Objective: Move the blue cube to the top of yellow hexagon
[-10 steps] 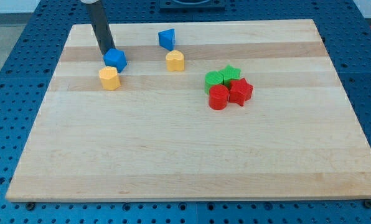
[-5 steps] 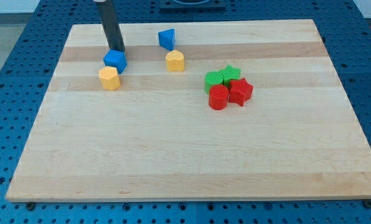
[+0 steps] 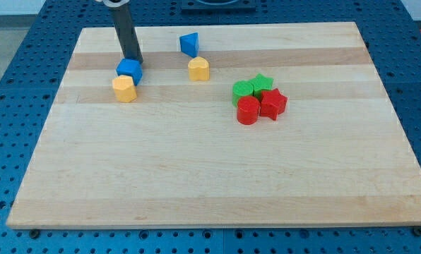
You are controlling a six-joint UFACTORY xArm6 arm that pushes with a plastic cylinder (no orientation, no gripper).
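- Blue cube [image 3: 129, 70] toward the view's top left on the table [image 3: 210, 169], touching the yellow hexagon [image 3: 124, 89] just below it.
- My tip [image 3: 133, 58] at the cube's upper edge, seemingly in contact.
- No jaws on the rod; nothing held.
- Blue wedge-like block [image 3: 189, 44] above a yellow block [image 3: 198, 69], apart.

The arm ends in a straight, smooth rod of dark grey to black finish, round in section and of even width. At the view's top it enters a pale collar; my tip [image 3: 133, 59] is blunt.
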